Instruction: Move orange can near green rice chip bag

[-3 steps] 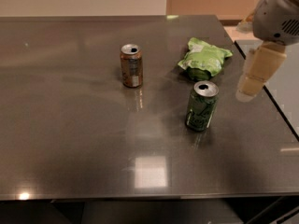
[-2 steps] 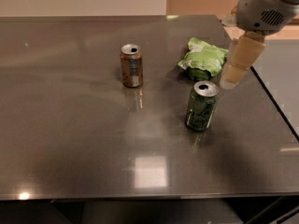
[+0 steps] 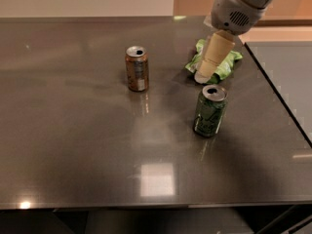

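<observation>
1. The gripper [image 3: 204, 73] hangs from the arm at the upper right of the view, directly over the green rice chip bag [image 3: 229, 62], part of which is hidden behind it. Nothing is seen to be carried by it.
2. Whether the pincer is set wide or narrow cannot be told from this view.
3. The orange can [image 3: 137, 68] is found well apart from the pincer, to its left in the view and at about the same depth on the table [image 3: 73, 140]. It stands upright, so its long axis is vertical, with the silver top facing up.
4. A dark green can [image 3: 210, 111] stands just on the near side of the pincer (it is not the thing to be moved and is best left untouched).
5. The task is judged not yet begun: the orange can is ungrasped and stands away from the bag.
6. The coming move is judged to turn on one relation: the can lies leftward of the pincer across bare tabletop. A sideways travel is therefore called for before any descent onto the upright can, and the dark green can is to be avoided on the way.
</observation>
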